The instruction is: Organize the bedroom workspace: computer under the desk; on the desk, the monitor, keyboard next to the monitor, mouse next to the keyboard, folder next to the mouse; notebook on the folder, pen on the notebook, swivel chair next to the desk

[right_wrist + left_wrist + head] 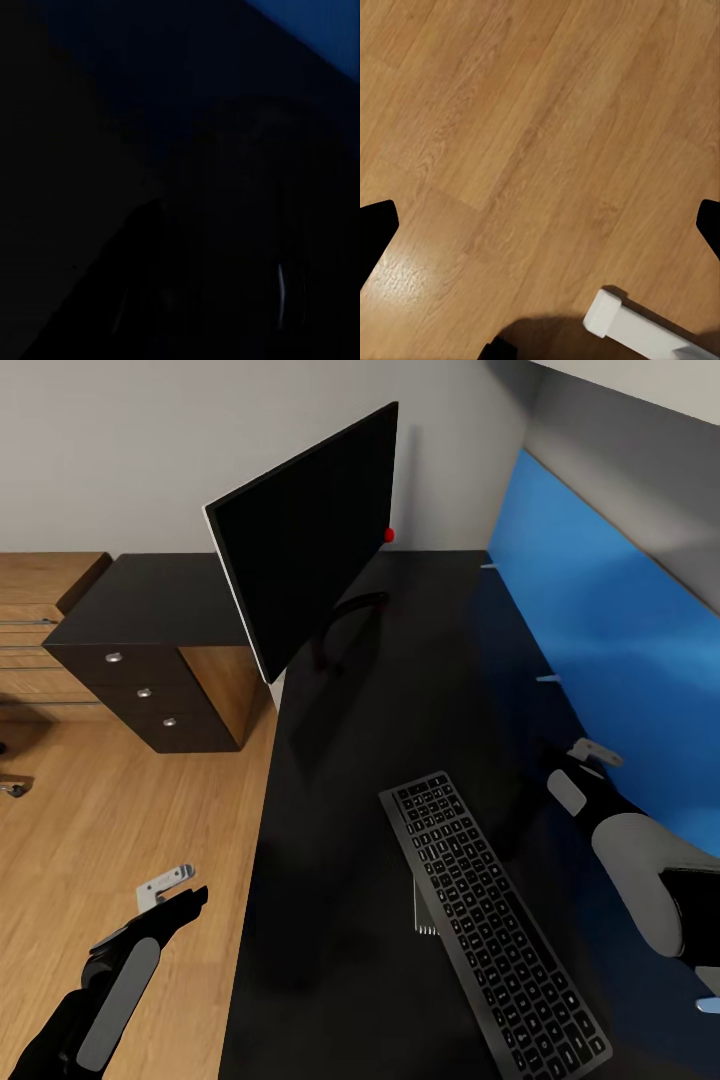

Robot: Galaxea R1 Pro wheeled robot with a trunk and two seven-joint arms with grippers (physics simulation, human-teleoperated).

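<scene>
Now the right tool (590, 755) rests low over the black surface (400, 660), beside the blue wall panel (620, 630); I cannot tell whether it is released or clenched. Just to its left lies the keyboard (490, 920), slanted, and well ahead of it the monitor (305, 535) stands tilted. Off the surface's edge, the left tool (170, 890) hangs released over the wood floor (540, 135).
</scene>
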